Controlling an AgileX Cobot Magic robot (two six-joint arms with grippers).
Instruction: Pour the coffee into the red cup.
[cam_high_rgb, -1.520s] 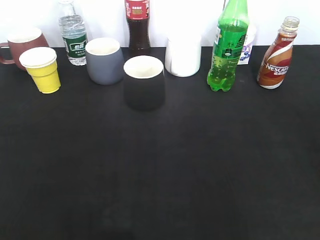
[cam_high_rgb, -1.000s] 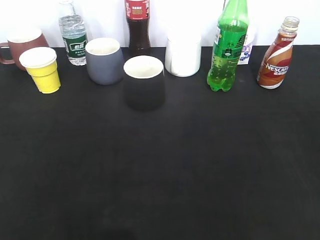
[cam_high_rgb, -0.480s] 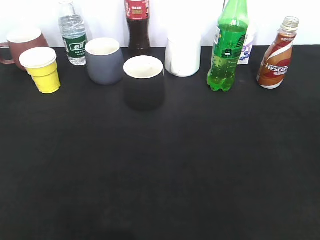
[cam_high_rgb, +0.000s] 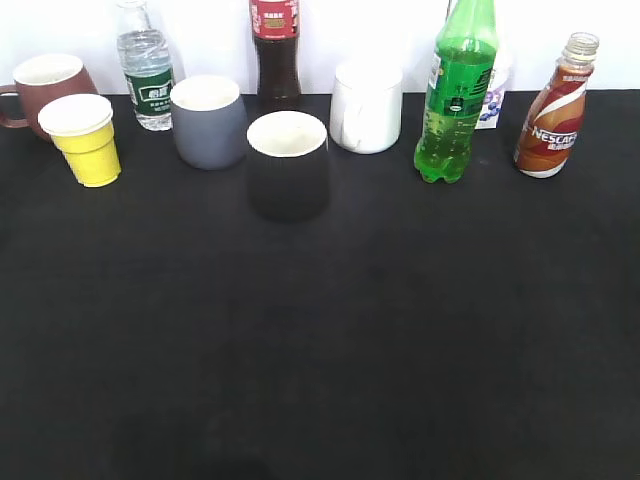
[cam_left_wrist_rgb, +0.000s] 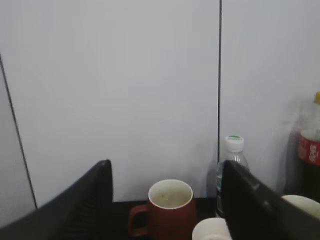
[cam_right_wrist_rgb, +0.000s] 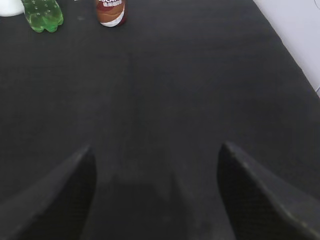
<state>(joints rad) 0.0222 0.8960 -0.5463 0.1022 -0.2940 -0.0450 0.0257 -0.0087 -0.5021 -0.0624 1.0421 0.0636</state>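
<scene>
Only the left arm's moving yet: both sets of fingers spread wide and empty, the coffee (cam_high_rgb: 553, 113) untouched at 2 o'clock, the red cup (cam_high_rgb: 44, 88) dry at 10.

"NESCAFÉ" runs in white letters across the brown-and-orange label of the small clear-necked coffee bottle (cam_high_rgb: 553, 120) at two o'clock on the black counter (cam_high_rgb: 320, 330); print on the other bottles' labels is too small to read.

Bright, even light washes out the white wall (cam_high_rgb: 200, 30) behind the bottles in the exterior view, the matte black counter (cam_high_rgb: 320, 350) swallows shadows and glare, and both wrist views are soft, the near tool fingers (cam_right_wrist_rgb: 45, 200) dark and blurred.
</scene>
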